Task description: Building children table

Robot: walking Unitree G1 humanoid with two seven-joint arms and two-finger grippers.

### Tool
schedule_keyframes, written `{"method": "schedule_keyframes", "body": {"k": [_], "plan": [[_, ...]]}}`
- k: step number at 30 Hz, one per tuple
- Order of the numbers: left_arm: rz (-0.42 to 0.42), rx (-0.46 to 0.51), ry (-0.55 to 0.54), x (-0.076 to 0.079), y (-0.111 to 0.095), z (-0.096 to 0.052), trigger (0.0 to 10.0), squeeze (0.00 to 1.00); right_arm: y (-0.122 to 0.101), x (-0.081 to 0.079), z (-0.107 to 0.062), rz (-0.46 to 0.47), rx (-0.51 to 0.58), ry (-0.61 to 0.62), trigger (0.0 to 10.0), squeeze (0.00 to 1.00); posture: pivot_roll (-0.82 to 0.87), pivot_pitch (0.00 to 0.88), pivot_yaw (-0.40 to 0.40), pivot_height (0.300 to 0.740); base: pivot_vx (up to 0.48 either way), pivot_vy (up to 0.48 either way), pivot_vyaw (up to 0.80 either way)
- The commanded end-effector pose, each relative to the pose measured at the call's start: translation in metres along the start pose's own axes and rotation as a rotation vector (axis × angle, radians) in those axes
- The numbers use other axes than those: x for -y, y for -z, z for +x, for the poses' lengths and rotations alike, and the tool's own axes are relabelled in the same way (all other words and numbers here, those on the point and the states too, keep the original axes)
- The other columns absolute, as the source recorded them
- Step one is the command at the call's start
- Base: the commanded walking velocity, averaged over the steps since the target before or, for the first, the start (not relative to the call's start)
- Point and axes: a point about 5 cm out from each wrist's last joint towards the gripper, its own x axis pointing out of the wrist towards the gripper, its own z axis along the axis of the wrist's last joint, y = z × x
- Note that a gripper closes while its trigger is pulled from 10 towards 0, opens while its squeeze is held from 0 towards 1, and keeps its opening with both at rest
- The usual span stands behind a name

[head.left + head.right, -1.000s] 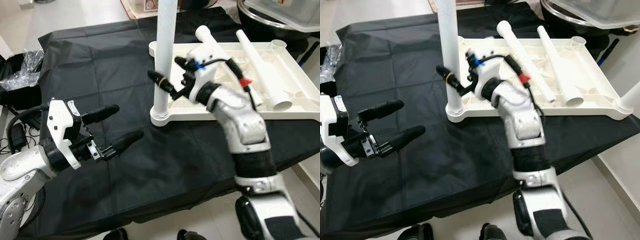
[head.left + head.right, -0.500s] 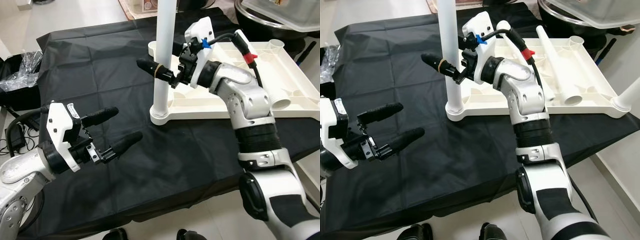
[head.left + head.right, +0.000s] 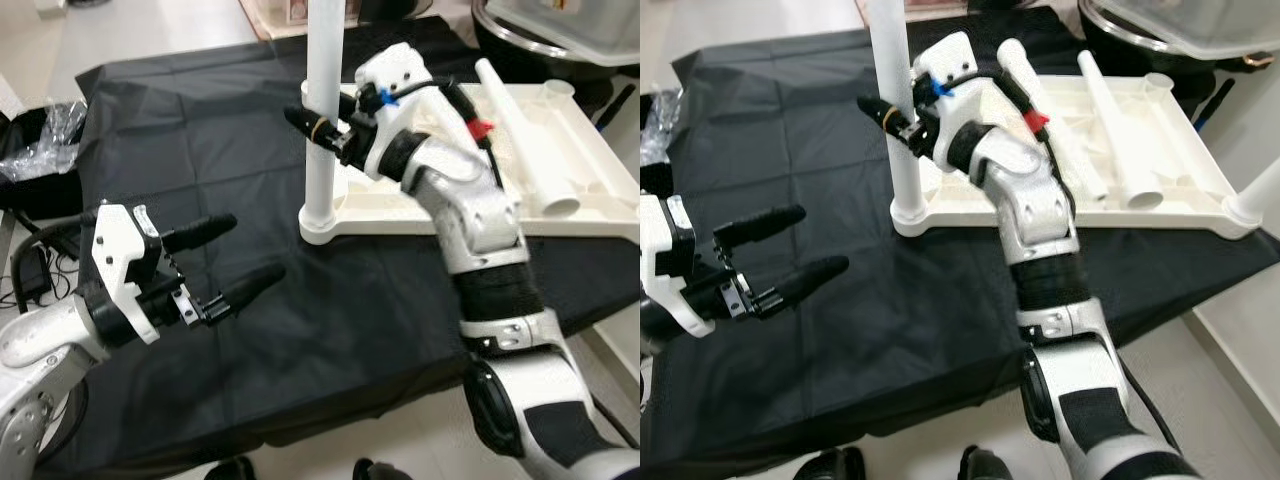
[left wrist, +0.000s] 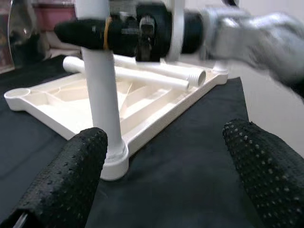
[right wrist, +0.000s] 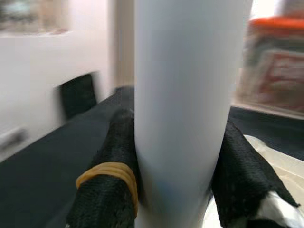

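The right end effector [image 3: 322,124] was clamped around the upright white leg [image 3: 322,110], one black finger on each side of the tube (the finger on the robot's left wore a yellow rubber band [image 5: 108,173]). Below that grip the leg ran straight down into a round corner socket of the upturned white tabletop [image 3: 590,150], which lay flat on the black cloth [image 3: 200,130] covering the desk. Beyond the end effector, inside the tabletop's ribbed underside, two loose white legs [image 3: 1120,125] lay side by side, close together.

The left end effector [image 3: 232,258] hovered with its two fingers spread wide and nothing between them, some way above the cloth and well apart from the standing leg, which stood ahead of it and to its right. Through the gap between its dotted black fingertips [image 4: 66,180] the socket at the leg's foot and the tabletop's near edge could be seen.

Farther to the left of that end effector, a crumpled clear plastic bag [image 3: 45,140] sat off the cloth's edge
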Motion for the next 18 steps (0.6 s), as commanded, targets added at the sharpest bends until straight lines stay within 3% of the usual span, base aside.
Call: {"method": "schedule_keyframes", "body": {"k": [1,2,3,4,6,15,16,17,18], "plan": [[-0.001,0.013,0.001,0.001,0.000,0.002,10.0,0.00,0.040,-0.017,-0.011,-0.046,-0.221,0.128,0.0,0.00,0.02,0.214,-0.048,0.740,0.000,0.000,0.00],[-0.001,0.013,0.001,0.001,0.000,0.002,10.0,0.00,0.040,-0.017,-0.011,-0.046,-0.221,0.128,0.0,0.00,0.02,0.214,-0.048,0.740,0.000,0.000,0.00],[-0.003,0.016,0.003,0.001,0.001,0.003,10.0,0.00,0.047,-0.031,-0.015,-0.037,-0.256,0.157,0.0,0.00,0.02,0.211,-0.047,0.740,0.000,0.000,0.00],[-0.003,0.016,0.003,0.001,0.001,0.003,10.0,0.00,0.047,-0.031,-0.015,-0.037,-0.256,0.157,0.0,0.00,0.02,0.211,-0.047,0.740,0.000,0.000,0.00],[-0.006,0.019,0.008,0.002,0.002,0.004,10.0,0.00,0.048,-0.046,-0.014,0.003,-0.281,0.183,0.0,0.00,0.01,0.206,-0.046,0.740,0.000,0.000,0.00],[-0.006,0.023,0.011,0.001,0.002,0.006,10.0,0.00,0.044,-0.044,-0.008,0.074,-0.277,0.230,0.0,0.00,0.01,0.198,-0.045,0.740,0.000,0.000,0.00],[-0.007,0.026,0.013,0.002,0.002,0.007,10.0,0.00,0.042,-0.041,-0.006,0.117,-0.268,0.232,2.8,0.00,0.00,0.196,-0.041,0.740,0.000,0.000,0.00],[-0.007,0.026,0.015,0.001,0.002,0.008,10.0,0.00,0.040,-0.038,-0.005,0.104,-0.260,0.210,10.0,0.00,0.00,0.196,-0.040,0.740,0.000,0.000,0.00],[-0.007,0.026,0.015,0.001,0.002,0.008,10.0,0.00,0.040,-0.038,-0.005,0.104,-0.260,0.210,10.0,0.00,0.00,0.196,-0.040,0.740,0.000,0.000,0.00]]}}
